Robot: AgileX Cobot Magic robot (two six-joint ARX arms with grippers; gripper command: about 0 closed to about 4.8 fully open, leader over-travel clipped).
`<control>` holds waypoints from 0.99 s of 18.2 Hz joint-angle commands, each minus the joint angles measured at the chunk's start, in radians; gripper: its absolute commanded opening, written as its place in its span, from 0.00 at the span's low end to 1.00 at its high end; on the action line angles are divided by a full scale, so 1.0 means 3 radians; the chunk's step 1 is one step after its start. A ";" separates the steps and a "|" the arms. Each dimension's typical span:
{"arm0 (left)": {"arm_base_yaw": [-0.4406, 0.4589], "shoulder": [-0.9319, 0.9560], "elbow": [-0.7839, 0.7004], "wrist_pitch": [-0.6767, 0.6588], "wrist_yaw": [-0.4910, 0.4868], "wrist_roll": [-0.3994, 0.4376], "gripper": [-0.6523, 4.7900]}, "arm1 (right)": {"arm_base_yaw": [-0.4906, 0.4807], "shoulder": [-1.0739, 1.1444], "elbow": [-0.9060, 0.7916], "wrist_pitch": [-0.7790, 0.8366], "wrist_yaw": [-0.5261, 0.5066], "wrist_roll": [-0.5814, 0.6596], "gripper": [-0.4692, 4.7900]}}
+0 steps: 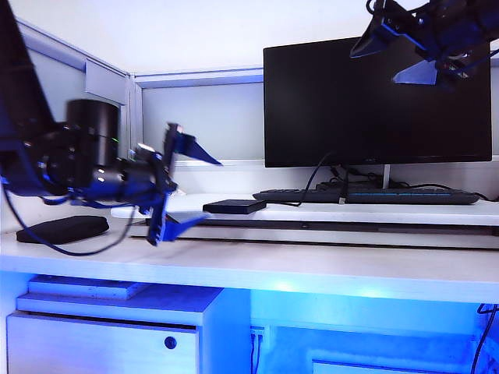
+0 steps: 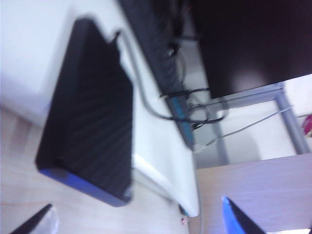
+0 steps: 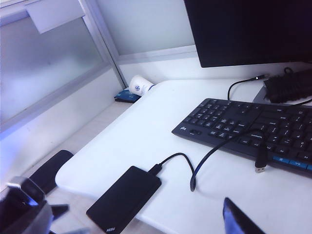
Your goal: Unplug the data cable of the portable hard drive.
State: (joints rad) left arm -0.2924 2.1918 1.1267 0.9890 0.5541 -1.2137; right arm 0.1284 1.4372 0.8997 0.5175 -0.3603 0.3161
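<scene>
The portable hard drive [image 1: 234, 206] is a flat black box lying at the left end of the white raised shelf [image 1: 437, 220], partly overhanging its edge. It also shows in both wrist views: portable hard drive [image 2: 87, 122], portable hard drive [image 3: 124, 197]. The thin black data cable [image 3: 195, 170] is plugged into the drive's far end and curls toward the keyboard [image 3: 253, 126], where its free USB plug [image 3: 261, 166] rests. My left gripper [image 1: 178, 185] hovers open just left of the drive, left gripper [image 2: 139, 224] with nothing between its fingers. My right gripper [image 1: 405, 51] hangs open high in front of the monitor, right gripper [image 3: 145, 226] empty.
A black monitor [image 1: 378, 97] stands behind the keyboard [image 1: 366, 196] with thicker cables under it. A black padded cushion [image 1: 62, 228] lies on the desk at the left. A white cup [image 3: 139, 87] lies on its side by the partition.
</scene>
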 commanded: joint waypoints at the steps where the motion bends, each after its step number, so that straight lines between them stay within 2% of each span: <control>1: -0.0046 0.0104 0.0130 -0.0048 0.0034 -0.0008 1.00 | 0.0006 0.0107 0.0118 0.0062 0.0008 -0.0011 0.97; 5: -0.0065 0.0220 0.0247 -0.0053 0.0025 -0.0008 1.00 | 0.0010 0.0234 0.0226 0.0041 0.0003 -0.0011 0.97; 8: -0.0071 0.0429 0.0641 -0.0300 -0.0017 -0.0005 1.00 | 0.0010 0.0300 0.0268 0.0041 0.0003 -0.0013 0.97; 11: -0.0085 0.0432 0.0641 -0.0303 -0.0064 -0.0001 1.00 | 0.0010 0.0304 0.0271 0.0038 0.0010 -0.0024 0.97; 12: -0.0085 0.0432 0.0641 -0.0303 -0.0060 0.0003 0.96 | 0.0010 0.0304 0.0271 0.0038 0.0010 -0.0024 0.97; 13: -0.0085 0.0432 0.0641 -0.0301 -0.0050 -0.0058 0.77 | 0.0010 0.0304 0.0271 0.0037 0.0010 -0.0024 0.97; 14: -0.0097 0.0432 0.0641 -0.0300 0.0010 -0.0072 0.62 | 0.0010 0.0304 0.0271 0.0037 0.0011 -0.0024 0.97; 16: -0.0097 0.0432 0.0641 -0.0300 0.0015 -0.0072 0.50 | 0.0010 0.0304 0.0271 0.0037 0.0036 -0.0024 0.97; 17: -0.0097 0.0432 0.0641 -0.0301 0.0024 -0.0072 0.49 | 0.0010 0.0304 0.0271 0.0037 0.0036 -0.0024 0.97; 18: -0.0097 0.0432 0.0641 -0.0301 0.0024 -0.0072 0.44 | 0.0010 0.0304 0.0271 0.0037 0.0034 -0.0024 0.97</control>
State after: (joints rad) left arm -0.3210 2.3207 1.3170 0.8967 0.5510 -1.2327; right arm 0.1303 1.5303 0.9752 0.5144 -0.3527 0.3126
